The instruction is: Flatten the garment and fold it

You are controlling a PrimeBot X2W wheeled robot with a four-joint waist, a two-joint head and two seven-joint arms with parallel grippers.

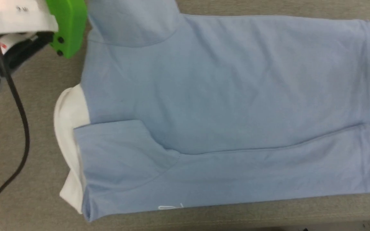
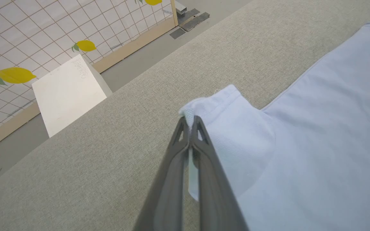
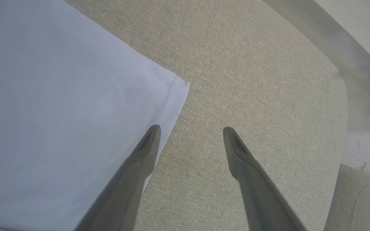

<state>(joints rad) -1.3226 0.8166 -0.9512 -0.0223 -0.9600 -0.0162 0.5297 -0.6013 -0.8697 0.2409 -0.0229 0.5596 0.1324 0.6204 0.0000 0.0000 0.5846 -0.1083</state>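
At garment edge | left gripper pinching it | right gripper parted

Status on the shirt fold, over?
Left gripper shut on garment sleeve. Right gripper open at hem corner. Near side folded in. Black cable beside collar, clear of cloth.

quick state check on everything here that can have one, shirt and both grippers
shirt, lying flat, near side folded over the middle, far side not yet folded
sleeve, far one, edge pinched
left gripper, shut on the sleeve edge
right gripper, open, empty, over the shirt's hem corner
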